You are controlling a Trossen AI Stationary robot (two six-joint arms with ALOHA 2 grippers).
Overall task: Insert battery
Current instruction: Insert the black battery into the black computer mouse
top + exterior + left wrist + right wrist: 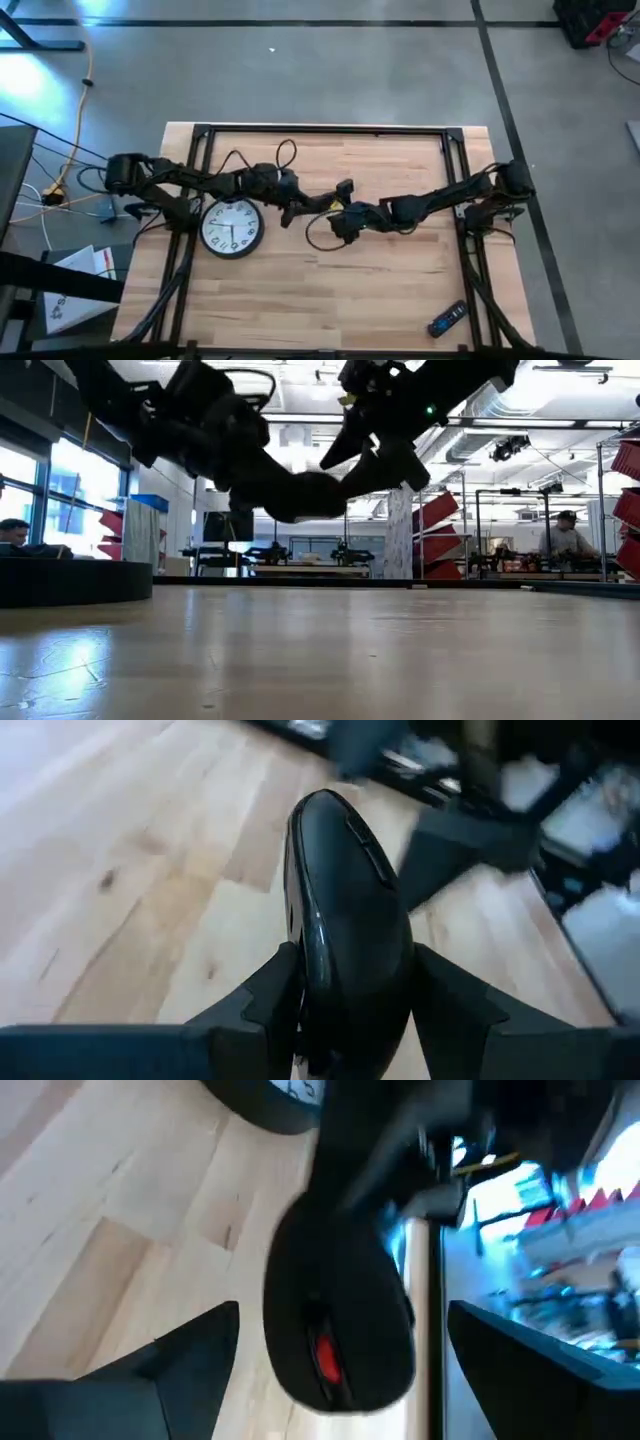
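A glossy black computer mouse [345, 890] hangs above the middle of the table, held by my left gripper [350, 960], which reaches in from the table's left [318, 203]. My right gripper [342, 1310] comes from the right [342, 218] and is open. Its fingers stand wide on either side of the mouse's underside [335, 1320], which shows a small red mark, and touch nothing. In the low view the mouse [305, 495] is well clear of the tabletop. The battery is out of view. My left gripper pinches the mouse by its two long sides [300, 970] near one end, one finger on each side. The fingers run along the mouse, which sticks out past them with its button side facing the wrist camera. It is lifted clear of the table.
A round black-rimmed clock [232, 227] lies face up on the table's left, just under the left arm. A dark remote with blue buttons [447, 319] lies near the front right corner. Black frame rails [455, 150] run along the table's left, far and right sides.
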